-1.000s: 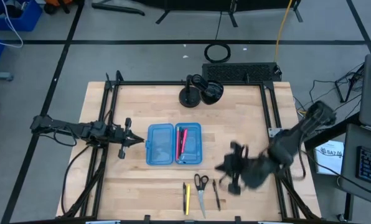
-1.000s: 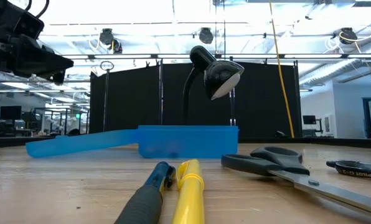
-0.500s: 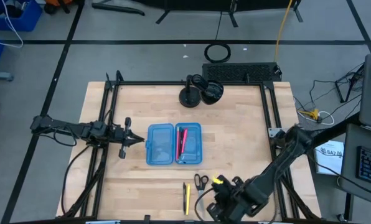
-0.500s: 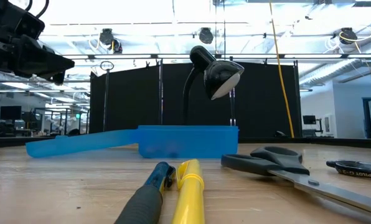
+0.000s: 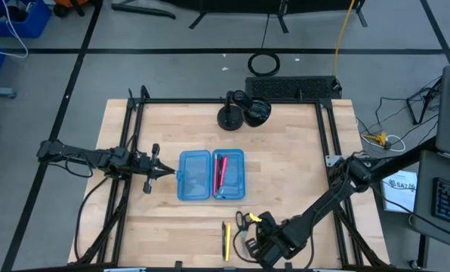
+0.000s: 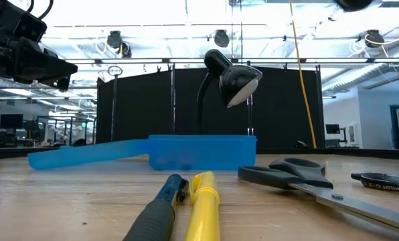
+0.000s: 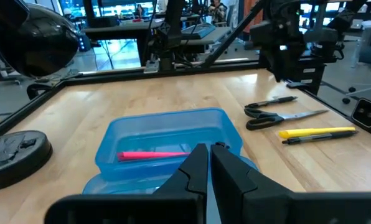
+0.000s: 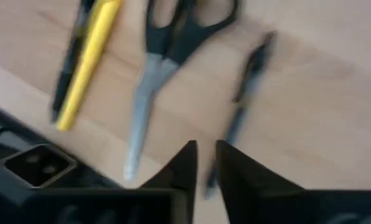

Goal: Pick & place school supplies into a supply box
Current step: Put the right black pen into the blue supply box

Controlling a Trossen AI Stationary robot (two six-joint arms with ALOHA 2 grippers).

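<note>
The translucent blue supply box (image 5: pixel 211 174) lies open mid-table with a pink-red pen (image 5: pixel 221 172) in its right half. Near the table's near edge lie the black-handled scissors (image 5: pixel 244 220), a yellow pen (image 5: pixel 227 243) beside a black one (image 5: pixel 223 229), and another black pen (image 8: pixel 248 81). My right gripper (image 8: pixel 204 163) hangs slightly open above the table, over this pen's near end and next to the scissors' blades (image 8: pixel 139 118). My left gripper (image 5: pixel 164 171) waits shut, left of the box.
A black desk lamp (image 5: pixel 240 109) stands at the table's far edge behind the box. A black frame rail (image 5: pixel 327 128) runs along the table's sides. Bare wood (image 5: pixel 285 174) lies between the box and the right rail.
My right arm has swung from the table's right middle toward the near edge and left, and its gripper now hangs over the scissors and pens. The left arm, the box and the supplies have kept still.
</note>
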